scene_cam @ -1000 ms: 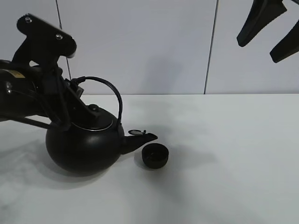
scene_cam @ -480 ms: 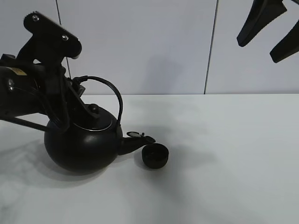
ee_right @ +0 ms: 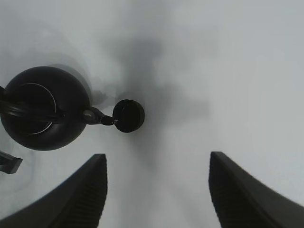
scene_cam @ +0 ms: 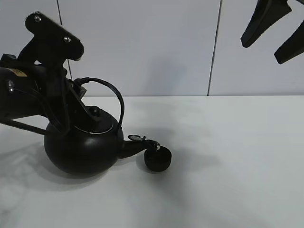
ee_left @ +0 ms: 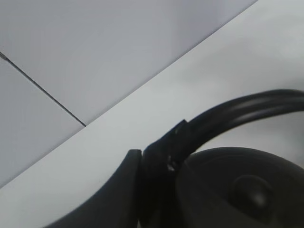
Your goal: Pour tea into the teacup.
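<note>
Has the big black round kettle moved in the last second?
Yes. The kettle tipped forward; its spout dropped toward the unmoved small matte-black teacup.

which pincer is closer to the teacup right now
Left. The left pincer grips the kettle handle, with the spout reaching the teacup; the right pincer hangs open, high above the table on the teacup's other side.

The left arm reaches in low from the left, with the left gripper closed around the kettle handle. The right gripper hangs high over the tabletop, its fingers spread wide apart.
</note>
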Available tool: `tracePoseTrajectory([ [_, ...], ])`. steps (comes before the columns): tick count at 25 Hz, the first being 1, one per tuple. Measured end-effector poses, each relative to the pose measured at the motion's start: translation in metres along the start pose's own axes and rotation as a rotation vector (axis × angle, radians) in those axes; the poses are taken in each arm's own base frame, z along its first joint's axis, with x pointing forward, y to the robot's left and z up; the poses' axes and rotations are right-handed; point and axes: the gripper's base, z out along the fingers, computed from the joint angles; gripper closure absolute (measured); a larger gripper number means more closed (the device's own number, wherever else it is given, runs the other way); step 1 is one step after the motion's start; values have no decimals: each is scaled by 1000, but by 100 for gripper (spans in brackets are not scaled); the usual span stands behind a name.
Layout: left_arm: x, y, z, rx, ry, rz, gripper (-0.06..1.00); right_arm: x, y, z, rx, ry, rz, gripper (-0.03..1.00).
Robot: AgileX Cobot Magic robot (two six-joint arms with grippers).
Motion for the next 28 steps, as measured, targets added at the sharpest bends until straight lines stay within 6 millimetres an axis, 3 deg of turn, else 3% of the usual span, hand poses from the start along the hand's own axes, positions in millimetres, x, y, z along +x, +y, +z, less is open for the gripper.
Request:
tracePoseTrajectory([
  [17,0,0,0,0,0,-11,84,0,0,0,-3,1,2,54],
  [28,-1,1,0,-13,-13,-274,84,0,0,0,-3,1,2,54],
])
